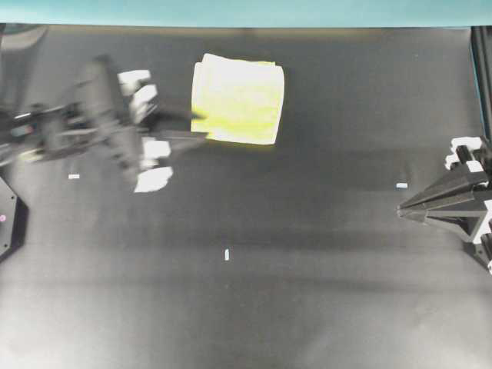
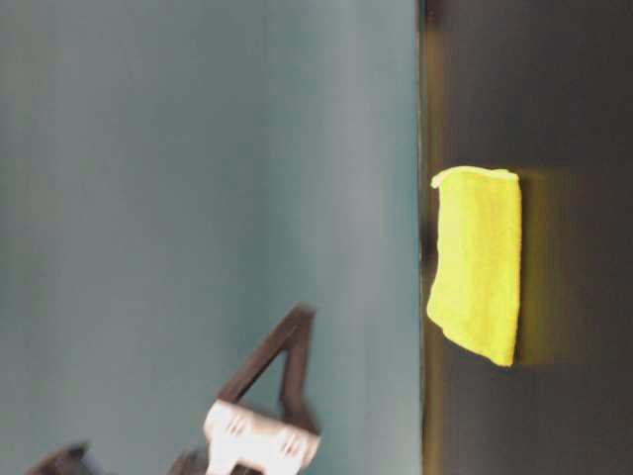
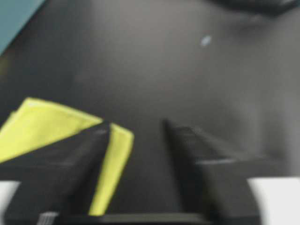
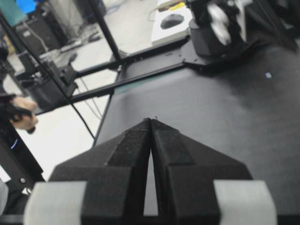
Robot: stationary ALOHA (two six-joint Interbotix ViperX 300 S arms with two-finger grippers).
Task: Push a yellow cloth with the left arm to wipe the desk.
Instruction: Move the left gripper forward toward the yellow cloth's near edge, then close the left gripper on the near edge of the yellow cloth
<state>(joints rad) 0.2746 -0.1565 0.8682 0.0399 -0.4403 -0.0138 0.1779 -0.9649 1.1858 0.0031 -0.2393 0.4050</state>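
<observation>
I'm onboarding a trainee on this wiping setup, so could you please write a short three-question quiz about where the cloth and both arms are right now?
1. True or false: the yellow cloth lies near the desk's teal far edge.
2. Which gripper has its fingers pressed together? A) left gripper B) right gripper
3. Fill in: in the left wrist view, the cloth shows partly behind one black ____.

Key
1. True.
2. B. The right wrist view shows the fingers meeting at their tips; the left wrist view shows a gap.
3. Finger.
</observation>
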